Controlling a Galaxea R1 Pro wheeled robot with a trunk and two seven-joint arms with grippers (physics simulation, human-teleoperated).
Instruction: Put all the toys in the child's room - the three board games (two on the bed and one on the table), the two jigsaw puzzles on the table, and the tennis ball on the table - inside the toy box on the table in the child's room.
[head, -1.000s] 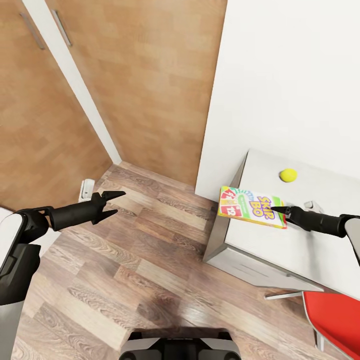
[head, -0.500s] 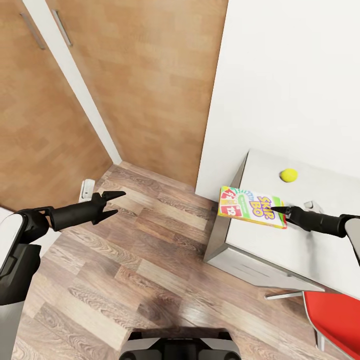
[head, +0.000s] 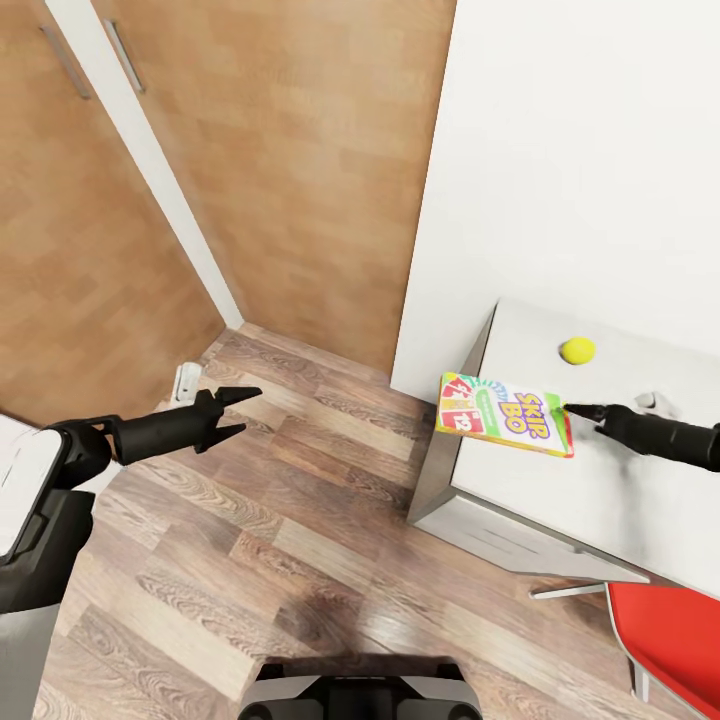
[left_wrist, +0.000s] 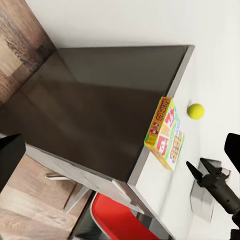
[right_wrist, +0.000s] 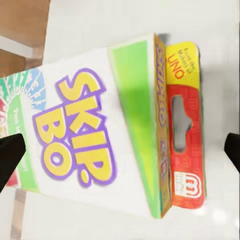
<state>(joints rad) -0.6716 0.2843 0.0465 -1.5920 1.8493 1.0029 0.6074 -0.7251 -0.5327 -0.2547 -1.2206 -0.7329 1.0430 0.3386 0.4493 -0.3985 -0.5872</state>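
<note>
The right gripper (head: 580, 409), jaws open and empty, has edged right but is still at the right end of the Skip-Bo box (head: 503, 413), which overhangs the table (head: 590, 490); regrasping likely follows. Left gripper (head: 236, 413) open.

A: Table (head: 600, 500), right of the floor (head: 250, 530). What lies on it?

B: Skip-Bo board game (head: 503, 413), flat at the near left edge, one end overhanging toward the floor. Tennis ball (head: 577, 350) behind it, apart, nearer the wall (head: 580, 150).

A: Grippers?

B: Right gripper (head: 578, 410) over the table at the game's right end, jaws parted. Left gripper (head: 236, 412) over the floor, well left of the table, jaws parted.

A: Other items?

B: Chair (head: 665, 630) before the table, at its right.
</note>
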